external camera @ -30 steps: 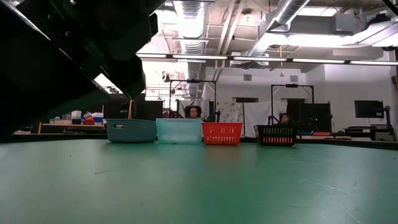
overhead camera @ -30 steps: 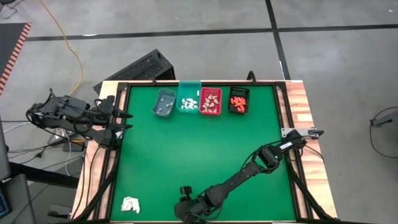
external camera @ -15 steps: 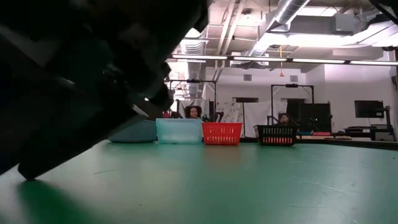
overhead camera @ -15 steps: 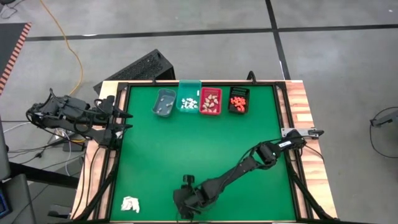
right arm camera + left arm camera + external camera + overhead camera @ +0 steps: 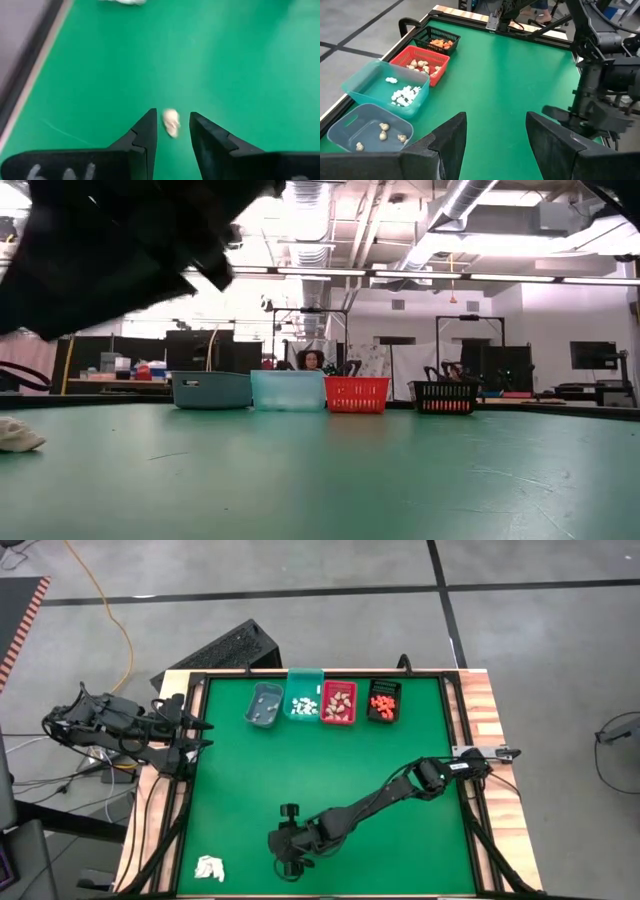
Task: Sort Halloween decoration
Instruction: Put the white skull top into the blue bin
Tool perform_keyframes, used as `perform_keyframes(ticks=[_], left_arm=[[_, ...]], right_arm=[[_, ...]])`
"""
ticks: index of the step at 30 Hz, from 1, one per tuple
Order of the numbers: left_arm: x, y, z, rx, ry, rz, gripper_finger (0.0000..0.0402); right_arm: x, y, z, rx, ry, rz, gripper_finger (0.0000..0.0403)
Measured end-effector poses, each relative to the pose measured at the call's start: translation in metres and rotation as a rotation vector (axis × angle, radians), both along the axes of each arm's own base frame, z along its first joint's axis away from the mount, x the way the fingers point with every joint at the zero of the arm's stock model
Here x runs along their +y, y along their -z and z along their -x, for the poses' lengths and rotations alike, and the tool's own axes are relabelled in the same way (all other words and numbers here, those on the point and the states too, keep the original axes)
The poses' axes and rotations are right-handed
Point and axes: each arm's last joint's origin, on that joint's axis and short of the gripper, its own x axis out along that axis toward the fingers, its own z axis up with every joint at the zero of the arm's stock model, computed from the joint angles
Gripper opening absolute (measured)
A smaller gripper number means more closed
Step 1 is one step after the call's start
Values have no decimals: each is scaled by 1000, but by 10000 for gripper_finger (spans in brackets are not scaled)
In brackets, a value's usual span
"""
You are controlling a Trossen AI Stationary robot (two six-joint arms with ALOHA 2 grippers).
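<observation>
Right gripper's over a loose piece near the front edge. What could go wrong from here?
1. The right gripper straddles a small beige piece lying flat on the mat; its fingertips may nudge it away or pinch it off-centre.
2. The piece is tiny, so it could slip out on the way across the table.
3. The grey bin and red bin both hold beige-looking pieces, so it may end up in the wrong one.

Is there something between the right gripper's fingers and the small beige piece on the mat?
Nothing visible. The right gripper is open just short of the beige piece, with only bare green mat around it.
</observation>
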Motion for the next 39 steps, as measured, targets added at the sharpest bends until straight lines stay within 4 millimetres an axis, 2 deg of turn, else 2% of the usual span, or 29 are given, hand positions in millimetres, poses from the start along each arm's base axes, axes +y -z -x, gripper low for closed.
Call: perform_keyframes(ticks=[4, 7, 19, 23, 30, 39], left_arm=[[0, 0, 0, 0, 0, 1, 194], [0, 0, 0, 0, -3, 9, 194], [0, 0, 0, 2, -4, 9, 194], [0, 0, 0, 2, -6, 8, 194], [1, 0, 0, 1, -28, -3, 194], [1, 0, 0, 0, -37, -17, 194]], right_arm=[[3, -8, -6, -78, -136, -27, 134], [1, -7, -12, -113, -135, -60, 139], [-3, 35, -17, -14, -87, -15, 201], [-7, 45, -17, 36, -57, -12, 208], [-11, 50, -19, 54, -41, -37, 189], [-28, 53, -23, 90, 90, -132, 110]])
